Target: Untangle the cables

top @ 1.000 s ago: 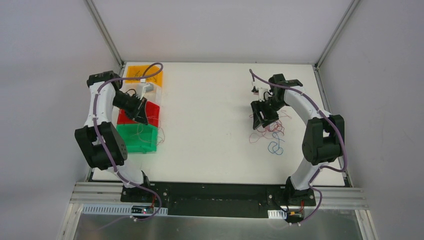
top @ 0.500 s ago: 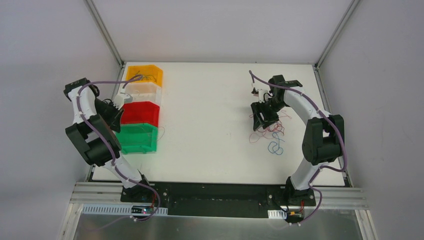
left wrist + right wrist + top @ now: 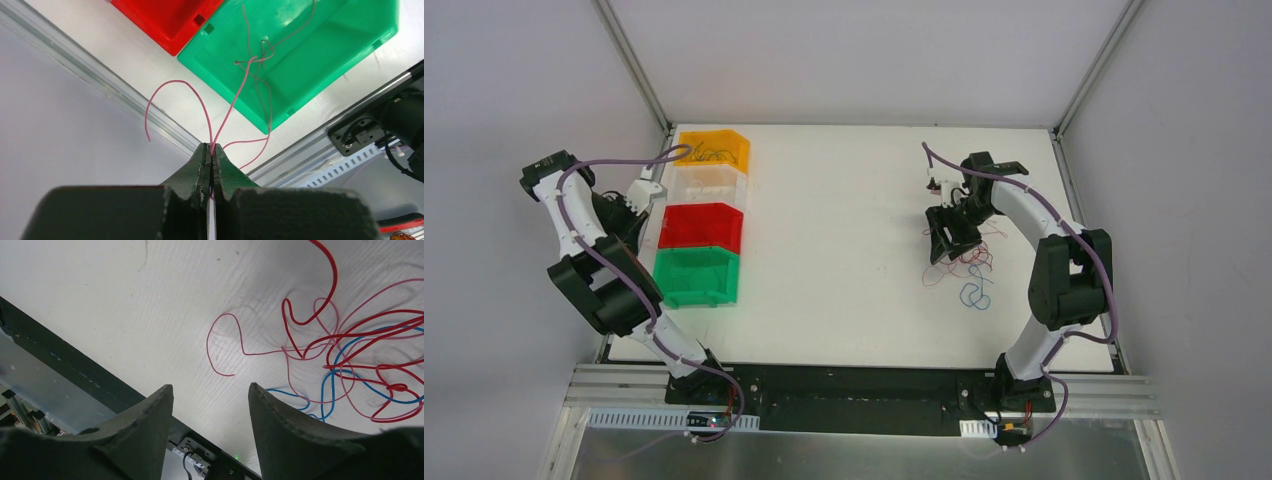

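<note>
A tangle of thin red, pink and blue cables [image 3: 969, 268] lies on the white table at the right, and it also shows in the right wrist view [image 3: 350, 350]. My right gripper [image 3: 944, 240] hovers just left of it, open and empty [image 3: 210, 387]. My left gripper [image 3: 622, 215] is at the table's left edge beside the bins. It is shut [image 3: 211, 149] on a pink cable [image 3: 235, 100]. That cable runs into the green bin [image 3: 325, 40], where it meets a small knot of wires [image 3: 255, 59]. One loose end [image 3: 165, 92] curls out to the left.
Four bins stand in a column at the left: orange [image 3: 714, 148] with wires inside, clear [image 3: 711, 182], red [image 3: 704, 226], green [image 3: 696, 275]. A metal frame rail [image 3: 100, 82] runs along the table's left edge. A black base plate [image 3: 864, 385] lies at the near edge.
My left arm has swung left, from over the red and green bins out to the table's left edge, drawing the pink cable with it. The right arm has barely moved.
</note>
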`<state>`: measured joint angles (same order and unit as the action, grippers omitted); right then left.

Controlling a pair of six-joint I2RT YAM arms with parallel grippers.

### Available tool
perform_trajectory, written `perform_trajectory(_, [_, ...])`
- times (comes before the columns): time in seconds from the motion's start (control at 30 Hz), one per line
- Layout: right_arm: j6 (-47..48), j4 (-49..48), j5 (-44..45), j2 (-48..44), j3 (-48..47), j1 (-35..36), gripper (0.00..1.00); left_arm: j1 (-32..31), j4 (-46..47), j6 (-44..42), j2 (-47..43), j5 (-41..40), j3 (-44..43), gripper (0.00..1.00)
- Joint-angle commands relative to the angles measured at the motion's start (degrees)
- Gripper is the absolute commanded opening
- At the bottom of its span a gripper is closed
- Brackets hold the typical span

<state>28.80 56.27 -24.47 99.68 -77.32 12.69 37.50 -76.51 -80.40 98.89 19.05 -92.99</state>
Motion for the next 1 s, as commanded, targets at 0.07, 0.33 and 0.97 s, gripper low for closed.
perform_trajectory(0.07, [0.68,1.87,-0.59,-0.68,-2.08,0.27,0.6,-2.58,-5.96,2.24,-3.62,9.32,0.08,0.0])
perform_trajectory(0.33, [0.82,2.15,-0.41,-0.63,-2.34,0.3,0.6,-13.42,-4.23,8.12,-5.87,14.58,9.57,0.0])
perform_trajectory(0.97, [2.46,3.8,0.47,-2.43,-1.69,-0.19,0.6,-14.73,1.08,11.78,-9.88,9.03,13.14,0.59])
